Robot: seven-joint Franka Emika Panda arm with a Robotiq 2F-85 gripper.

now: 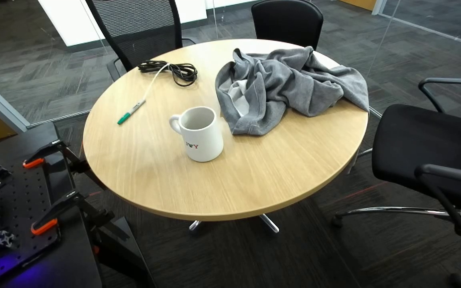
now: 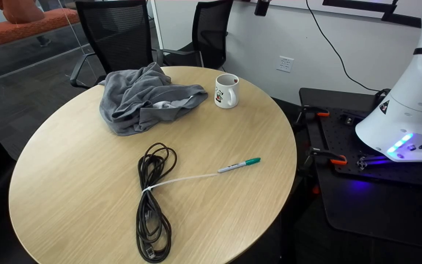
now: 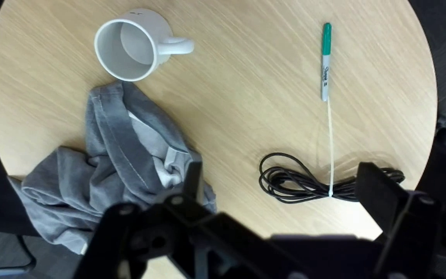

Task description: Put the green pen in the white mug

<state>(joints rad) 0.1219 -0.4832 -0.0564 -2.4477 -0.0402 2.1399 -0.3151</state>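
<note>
Gripper (image 3: 281, 174) shows at the bottom of the wrist view, its two fingers standing wide apart, with nothing held between them. In the upper right of this view the green pen (image 3: 326, 62) lies on the round table (image 3: 238, 97), and a white tie (image 3: 330, 143) comes up to its lower end. The tie goes around the black cable coil (image 3: 314, 189) at the lower right. The white mug (image 3: 138, 46) stands upright at the upper left, just beside the grey cloth (image 3: 118, 155), handle to the right.
</note>
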